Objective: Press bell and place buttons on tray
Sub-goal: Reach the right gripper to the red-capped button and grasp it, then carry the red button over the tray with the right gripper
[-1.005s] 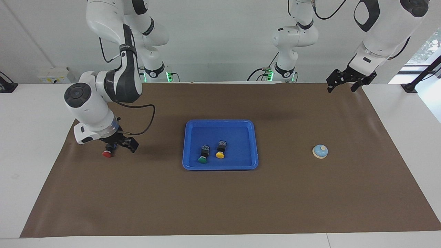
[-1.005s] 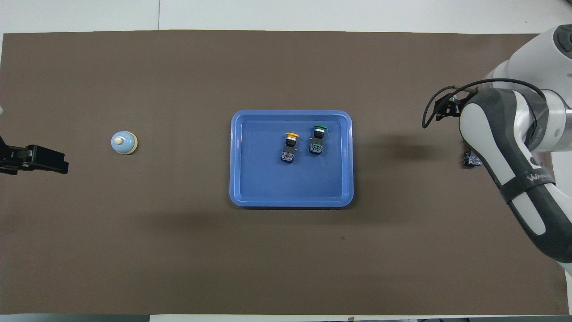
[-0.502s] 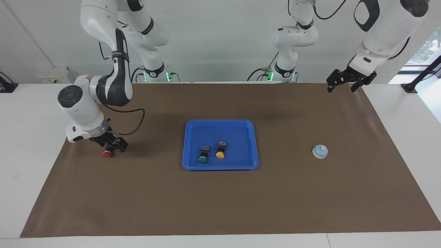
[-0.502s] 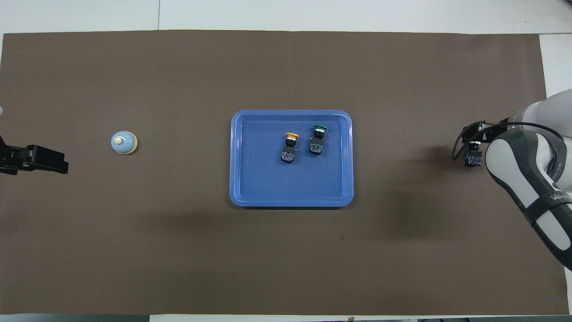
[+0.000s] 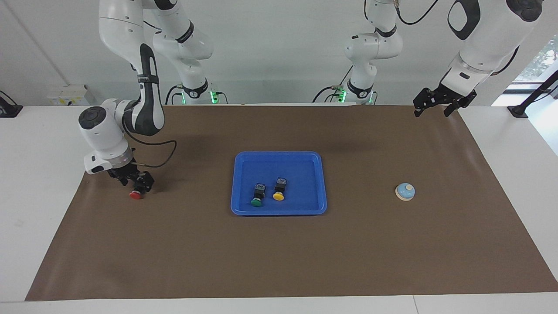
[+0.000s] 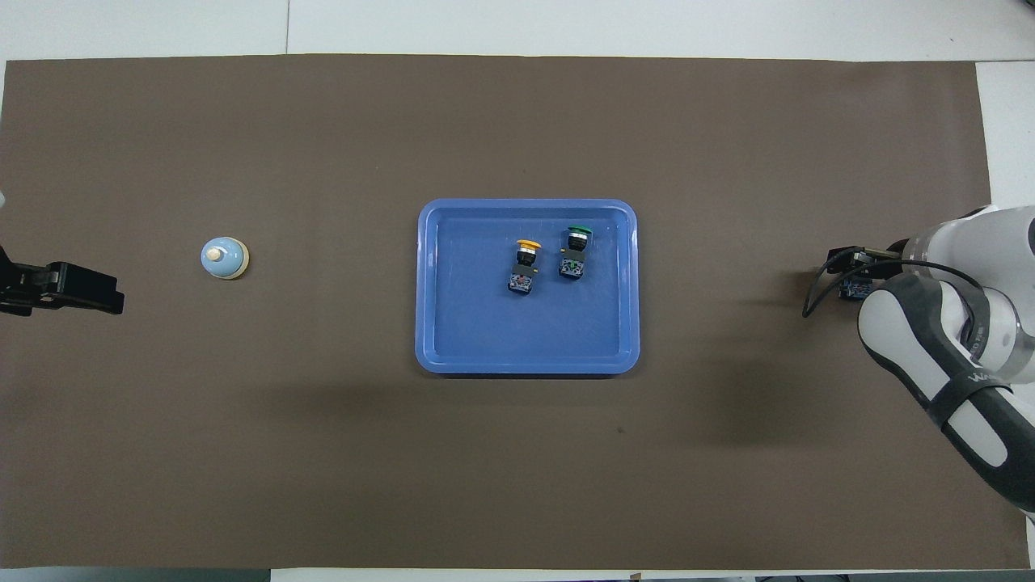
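The blue tray (image 5: pixel 279 154) (image 6: pixel 525 204) lies mid-mat with the green button (image 5: pixel 257 196) (image 6: pixel 575 252) and the yellow button (image 5: pixel 279 190) (image 6: pixel 525 267) on their sides in it. The red button (image 5: pixel 136 195) lies on the mat toward the right arm's end; only its black body (image 6: pixel 854 288) shows in the overhead view. My right gripper (image 5: pixel 136 185) is down low at that body, open; I cannot tell whether it touches. The light-blue bell (image 5: pixel 405 191) (image 6: pixel 224 257) stands toward the left arm's end. My left gripper (image 5: pixel 432 112) (image 6: pixel 105 295) waits raised and open, holding nothing.
A brown mat (image 5: pixel 279 253) covers most of the white table (image 5: pixel 39 183). The right arm's forearm (image 6: pixel 946 372) and its black cable (image 5: pixel 161 161) hang over the mat near the red button.
The right arm has swung toward its own end of the table, bringing its gripper from beside the red button to right at its body. The button, tray, bell and left arm stayed put.
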`<state>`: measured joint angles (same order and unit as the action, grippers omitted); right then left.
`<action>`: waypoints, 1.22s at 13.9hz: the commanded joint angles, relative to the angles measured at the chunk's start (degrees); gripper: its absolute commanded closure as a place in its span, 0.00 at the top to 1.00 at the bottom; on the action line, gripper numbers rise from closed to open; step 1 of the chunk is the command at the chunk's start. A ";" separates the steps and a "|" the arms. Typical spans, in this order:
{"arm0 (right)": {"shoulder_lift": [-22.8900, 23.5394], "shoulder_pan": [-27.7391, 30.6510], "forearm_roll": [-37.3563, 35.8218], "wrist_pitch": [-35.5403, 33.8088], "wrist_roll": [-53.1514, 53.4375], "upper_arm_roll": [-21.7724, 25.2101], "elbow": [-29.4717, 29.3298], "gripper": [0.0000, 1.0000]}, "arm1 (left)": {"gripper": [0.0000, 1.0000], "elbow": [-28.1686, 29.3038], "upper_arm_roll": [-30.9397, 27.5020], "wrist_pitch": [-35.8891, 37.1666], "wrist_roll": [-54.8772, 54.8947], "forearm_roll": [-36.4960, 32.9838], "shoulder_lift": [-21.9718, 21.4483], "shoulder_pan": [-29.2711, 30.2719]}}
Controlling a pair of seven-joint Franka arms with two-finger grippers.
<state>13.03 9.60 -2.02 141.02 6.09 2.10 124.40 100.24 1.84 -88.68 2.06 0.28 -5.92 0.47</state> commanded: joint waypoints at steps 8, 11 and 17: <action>-1.78 0.59 -0.53 1.10 -0.82 -0.70 2.78 0.00 | 1.00 -0.48 -0.17 0.53 0.31 0.07 -0.23 0.06; -1.78 -0.02 -0.53 1.02 -0.73 -0.70 2.34 0.00 | 1.00 -0.48 -0.17 0.53 0.31 0.07 -0.24 0.06; -1.07 -7.65 0.61 -8.36 5.65 -1.58 -7.57 0.00 | 1.00 -0.48 -0.17 0.53 0.31 0.07 -0.23 0.06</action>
<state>12.24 5.41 -1.78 137.62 7.51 0.71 121.09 100.24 1.84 -88.68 2.06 0.28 -5.92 0.47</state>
